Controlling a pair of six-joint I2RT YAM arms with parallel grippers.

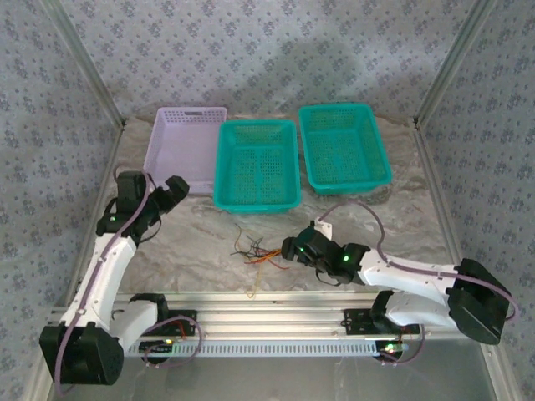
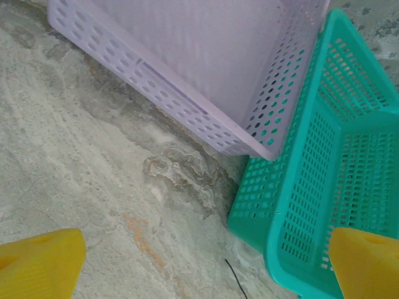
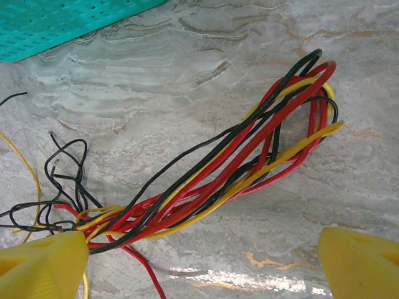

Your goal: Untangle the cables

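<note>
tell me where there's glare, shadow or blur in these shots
Right wrist view: a bright glare streak on the table below the sharp cables; the yellow fingertips look soft. Left wrist view: even light, lilac basket crisp. Top external view: a broad soft shadow on the backdrop.

The cables (image 3: 206,184) have smooth, glossy plastic sheathing; the lilac basket (image 2: 187,112) and teal basket (image 2: 293,205) are perforated matt plastic; the table (image 3: 187,75) looks marbled, faintly shiny.
</note>
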